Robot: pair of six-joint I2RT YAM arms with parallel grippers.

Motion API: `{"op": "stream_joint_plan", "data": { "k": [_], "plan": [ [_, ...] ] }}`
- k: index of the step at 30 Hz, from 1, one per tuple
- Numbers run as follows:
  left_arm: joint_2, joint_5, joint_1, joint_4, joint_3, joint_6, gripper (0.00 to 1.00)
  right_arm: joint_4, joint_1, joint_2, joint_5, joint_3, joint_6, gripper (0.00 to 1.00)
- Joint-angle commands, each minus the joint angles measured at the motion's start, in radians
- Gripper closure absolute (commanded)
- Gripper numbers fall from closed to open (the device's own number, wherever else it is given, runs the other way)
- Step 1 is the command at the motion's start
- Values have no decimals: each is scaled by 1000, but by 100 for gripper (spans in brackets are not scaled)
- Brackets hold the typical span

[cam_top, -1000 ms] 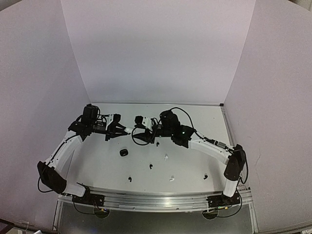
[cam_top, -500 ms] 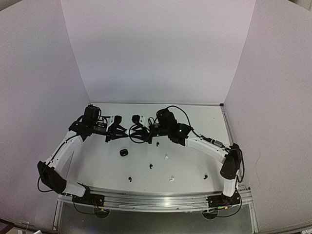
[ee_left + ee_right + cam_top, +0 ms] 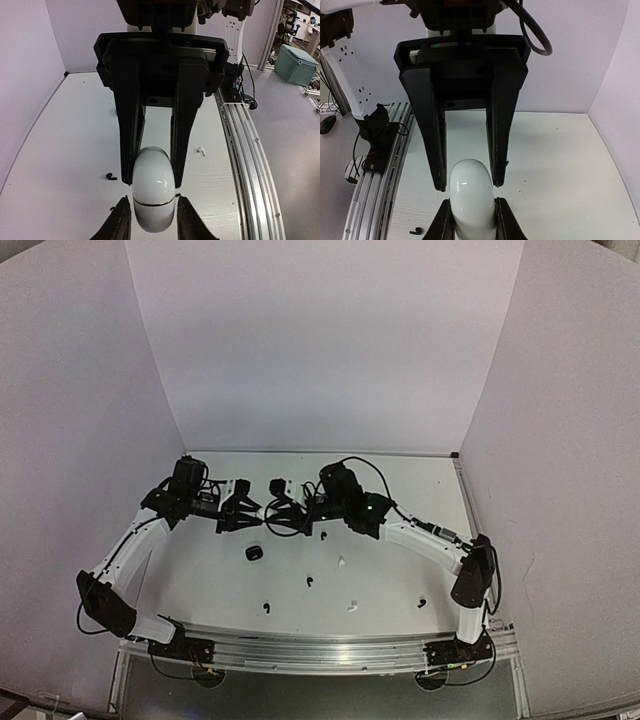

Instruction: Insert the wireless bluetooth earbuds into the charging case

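Earbuds (image 3: 309, 582): six show from above, four black and two white, all lying loose on the counter (image 3: 420, 490). They are scattered between the meeting arms and the near rail (image 3: 320, 650), each apart from the others.
White case (image 3: 153, 192): held above the counter at mid-width, lid shut with a thin seam across it, lying end-on between both sets of jaws.
Left jaws: one finger (image 3: 120, 225) stands on each side of one end of the white case, very close to it. I cannot tell whether they press on it.
Right jaws: closed on the other end of the white case, both fingers (image 3: 444, 225) tight against its sides.
Black case (image 3: 254, 553): on the counter, a little nearer the rail than the white case and slightly to its left, touching nothing.
Arms: left arm (image 3: 130, 550) and right arm (image 3: 430, 538) both reach inward, wrists facing each other, tips meeting at the white case.
Left wrist view: a black earbud (image 3: 111, 176) and a white earbud (image 3: 201, 150) lie on the counter below, one on either side of the held case, the white one nearer the rail.
Right wrist view: another black one (image 3: 415, 231) lies on the counter close to the rail.
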Motion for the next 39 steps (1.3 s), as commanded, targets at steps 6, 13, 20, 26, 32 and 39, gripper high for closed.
{"op": "stream_joint_plan", "data": {
  "k": [6,13,20,26,32,39],
  "plan": [
    [8,-48,-5,-110,44,129,60,-22,6,-13,-16,30,-37,100],
    [7,-49,-11,-52,48,27,69,-23,9,-2,-12,44,-40,100],
    [13,-47,-16,-49,52,24,68,-28,9,13,-5,59,-43,100],
    [24,-40,-17,-41,61,15,74,-36,12,25,-7,76,-45,100],
    [23,-41,-19,-38,59,12,72,-53,14,32,7,78,-57,100],
    [22,-39,-19,-40,58,21,89,-63,16,43,2,96,-58,100]
  ]
}}
